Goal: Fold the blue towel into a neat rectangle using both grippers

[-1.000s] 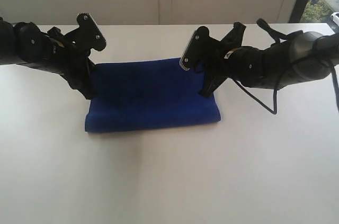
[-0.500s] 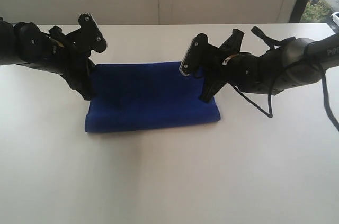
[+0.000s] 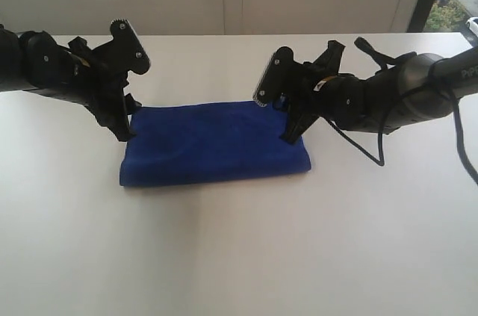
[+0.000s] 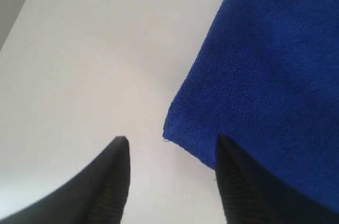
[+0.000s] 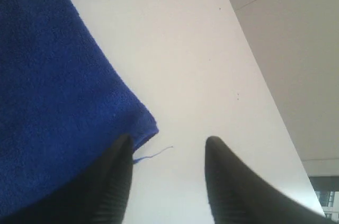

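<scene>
The blue towel (image 3: 216, 148) lies folded flat in the middle of the white surface (image 3: 239, 256). The left tool (image 3: 127, 83) hangs over the towel's far left corner, its fingers spread apart and holding nothing. The right tool (image 3: 278, 107) stands over the far right corner, likewise spread and empty, with a loose thread (image 5: 153, 154) between its fingers.

Blue towel (image 3: 216, 144) folded flat, seemingly doubled; left hand (image 4: 172, 139), right hand (image 5: 168, 139) agape over far corners.
</scene>
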